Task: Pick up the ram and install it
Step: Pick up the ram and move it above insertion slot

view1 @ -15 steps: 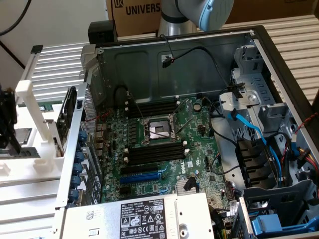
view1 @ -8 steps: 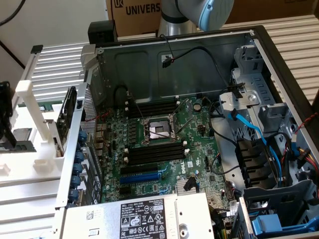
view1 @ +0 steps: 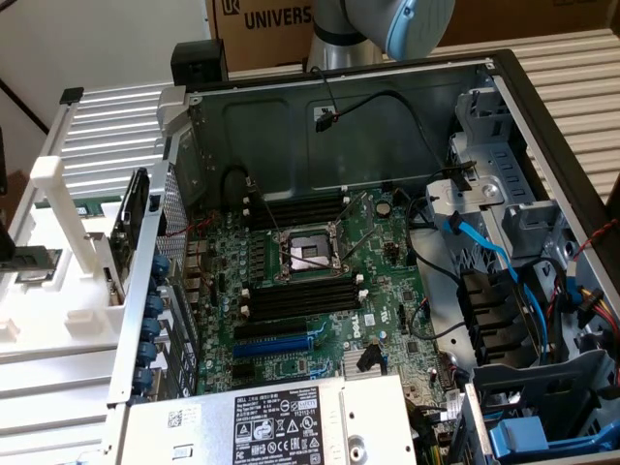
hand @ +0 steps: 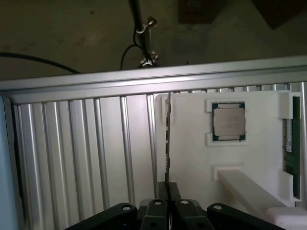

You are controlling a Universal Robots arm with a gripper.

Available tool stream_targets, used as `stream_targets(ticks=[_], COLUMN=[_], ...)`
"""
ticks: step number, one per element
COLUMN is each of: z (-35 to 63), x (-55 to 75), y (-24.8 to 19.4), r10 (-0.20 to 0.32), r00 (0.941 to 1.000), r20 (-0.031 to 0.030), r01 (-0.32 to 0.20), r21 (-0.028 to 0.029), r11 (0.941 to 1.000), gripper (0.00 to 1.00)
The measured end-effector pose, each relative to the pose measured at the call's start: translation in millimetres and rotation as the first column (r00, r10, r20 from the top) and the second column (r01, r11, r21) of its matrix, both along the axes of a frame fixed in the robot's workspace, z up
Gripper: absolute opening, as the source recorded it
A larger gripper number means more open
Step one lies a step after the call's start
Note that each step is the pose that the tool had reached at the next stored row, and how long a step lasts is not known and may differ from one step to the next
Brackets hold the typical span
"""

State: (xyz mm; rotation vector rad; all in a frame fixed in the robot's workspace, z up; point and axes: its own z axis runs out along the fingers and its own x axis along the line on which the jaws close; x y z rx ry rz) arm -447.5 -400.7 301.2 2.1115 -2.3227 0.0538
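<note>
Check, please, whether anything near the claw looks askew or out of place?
Nothing stands out. The ram runs straight out of the claw, seen edge-on and not tilted. The processor sits square in its recess in the white tray.

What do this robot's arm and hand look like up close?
The arm is a thick, round, silvery-grey tube with a pale blue cap on its joint. The hand is matt black: two narrow fingers set side by side, carried on black link bars that are hinged with small shiny round pins.
</note>
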Motion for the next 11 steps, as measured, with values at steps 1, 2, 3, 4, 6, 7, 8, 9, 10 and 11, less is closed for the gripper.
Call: stream_targets(ticks=[1, 2, 3, 4, 6, 7, 8, 9, 10, 11], z=[3.3, 3.6, 3.5, 3.5, 3.6, 9.3, 13.4, 18.0, 22.1, 26.6], x=[0.0, 0.0, 0.0, 0.0, 0.0, 0.0, 0.0, 0.1, 0.4, 1.4], y=[0.0, 0.0, 0.0, 0.0, 0.0, 0.1, 0.2, 0.3, 0.5, 0.8], r10=[0.000, 0.000, 0.000, 0.000, -0.001, -0.003, -0.003, -0.003, -0.004, -0.004], r00=[1.0000, 1.0000, 1.0000, 1.0000, 1.0000, 1.0000, 1.0000, 1.0000, 1.0000, 0.9999], r20=[0.0002, 0.0007, 0.0008, 0.0008, 0.0011, 0.0050, 0.0062, 0.0073, 0.0083, 0.0092], r01=[0.000, 0.000, 0.000, 0.000, 0.001, 0.003, 0.003, 0.003, 0.004, 0.004], r21=[-0.0001, 0.0000, 0.0001, 0.0001, 0.0000, -0.0001, -0.0001, 0.0001, 0.0000, 0.0000], r11=[1.0000, 1.0000, 1.0000, 1.0000, 1.0000, 1.0000, 1.0000, 1.0000, 1.0000, 1.0000], gripper=[0.13, 0.13, 0.13, 0.13, 0.13, 0.13, 0.13, 0.13, 0.13, 0.13])
